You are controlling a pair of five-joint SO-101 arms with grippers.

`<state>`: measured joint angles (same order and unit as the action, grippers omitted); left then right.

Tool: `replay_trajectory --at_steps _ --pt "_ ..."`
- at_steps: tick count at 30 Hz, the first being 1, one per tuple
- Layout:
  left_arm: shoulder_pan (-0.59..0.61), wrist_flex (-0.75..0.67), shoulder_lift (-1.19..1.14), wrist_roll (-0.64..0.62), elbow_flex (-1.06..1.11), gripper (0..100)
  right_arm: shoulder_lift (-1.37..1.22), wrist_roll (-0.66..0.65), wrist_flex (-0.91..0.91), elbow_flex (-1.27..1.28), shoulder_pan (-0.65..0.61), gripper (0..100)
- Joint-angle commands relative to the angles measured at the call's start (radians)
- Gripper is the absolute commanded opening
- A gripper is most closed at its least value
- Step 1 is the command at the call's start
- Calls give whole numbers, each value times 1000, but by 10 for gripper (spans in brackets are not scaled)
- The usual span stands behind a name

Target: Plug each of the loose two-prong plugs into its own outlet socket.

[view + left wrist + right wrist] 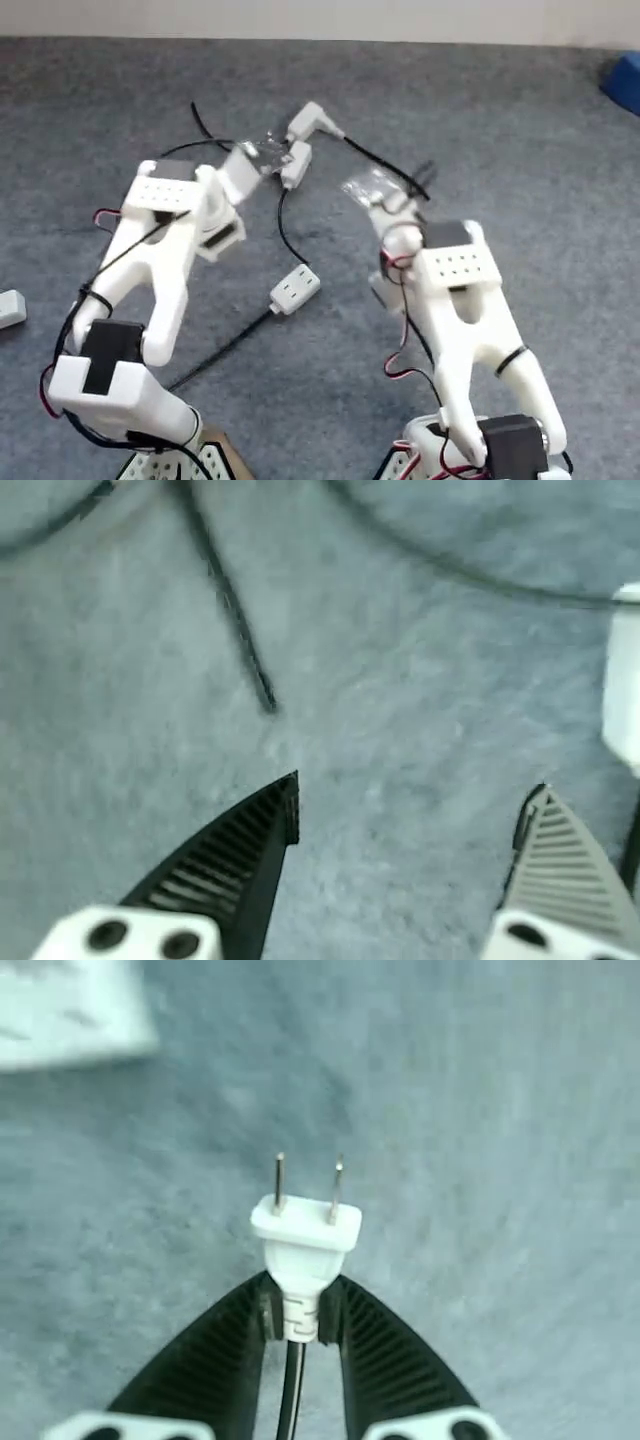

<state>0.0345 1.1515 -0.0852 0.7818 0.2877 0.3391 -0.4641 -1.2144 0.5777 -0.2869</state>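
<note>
**Right gripper pinches a plug; left gripper spread**

Closest to us, the right gripper is pressed onto the neck of a white plug. The two prongs point away from the wrist, over grey carpet. We see a black cord running back from the plug between the fingers. In the high view this gripper sits right of centre, a little below the middle of the frame.

The left gripper has its fingers spread wide, with bare carpet between them. In the high view we find it left of centre, just beside a white block on a black wire. Whether they touch, we cannot tell. A second white piece lies just above the block.

We see the socket at the centre of the high view, flat on the carpet between the two arms and apart from both grippers. Its black lead runs off toward the lower left.
</note>
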Motion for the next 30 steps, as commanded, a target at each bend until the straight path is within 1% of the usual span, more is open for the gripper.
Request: replay_trajectory --at_steps 1,6,8,10,11,14,17,19,23,26,28,30 --pt "21 51 13 -17 -4 341 -51 -95 -128 -285 -54 8" --pt "21 103 15 -23 19 338 -366 -209 -338 -676 -79 8" --pt "22 121 16 -23 15 314 -438 -210 -395 -800 -79 9" --pt "42 117 28 -32 12 296 -446 -150 -401 -875 -79 9" --pt "53 110 48 -60 10 296 -440 -101 -386 -889 -79 9" --pt "77 20 139 -155 22 316 -400 84 -305 -877 -79 9" --pt "90 -48 237 -245 67 347 -323 216 -134 -716 -88 9" --pt "108 -114 294 -298 111 358 -243 261 35 -522 -120 9" --pt "140 -358 389 -440 245 362 -48 327 372 -133 -182 9" --pt "108 -494 449 -512 352 362 68 354 507 41 -200 9" --pt "102 -591 501 -548 409 362 134 351 555 113 -200 9" --pt "102 -717 555 -592 463 362 206 356 607 174 -199 9"
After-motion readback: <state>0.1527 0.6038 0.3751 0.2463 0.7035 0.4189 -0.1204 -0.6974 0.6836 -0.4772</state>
